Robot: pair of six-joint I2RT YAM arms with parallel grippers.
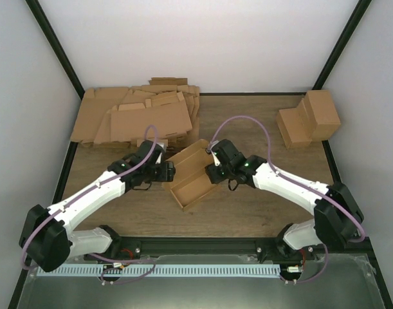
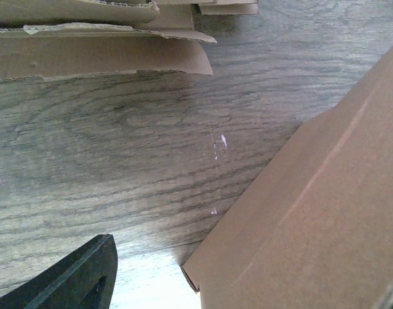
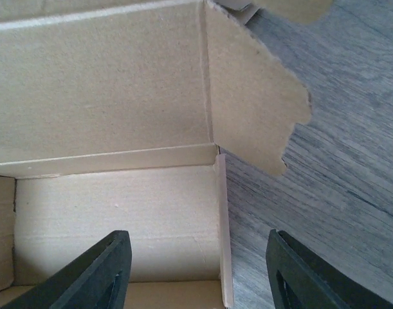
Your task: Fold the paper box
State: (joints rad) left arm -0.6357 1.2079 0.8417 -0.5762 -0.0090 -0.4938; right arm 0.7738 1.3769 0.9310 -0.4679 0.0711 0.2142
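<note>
The paper box [image 1: 191, 175] lies at the table's middle as a shallow open brown tray with its lid panel raised toward the back. My left gripper [image 1: 165, 171] is at the box's left side. In the left wrist view the box's outer wall [image 2: 325, 212] fills the right; one black finger [image 2: 74, 277] shows far left, and the jaws stand wide apart and empty. My right gripper [image 1: 215, 168] is at the box's right end. It is open [image 3: 199, 277] and straddles the box's end wall [image 3: 220, 219], one finger [image 3: 93, 273] inside the tray and the other over the table. A side flap [image 3: 254, 96] sticks out.
A thick heap of flat cardboard sheets [image 1: 141, 116] lies at the back left; its edge shows in the left wrist view [image 2: 100, 38]. Finished brown boxes [image 1: 310, 118] stand at the back right. Black frame posts rise at both back corners.
</note>
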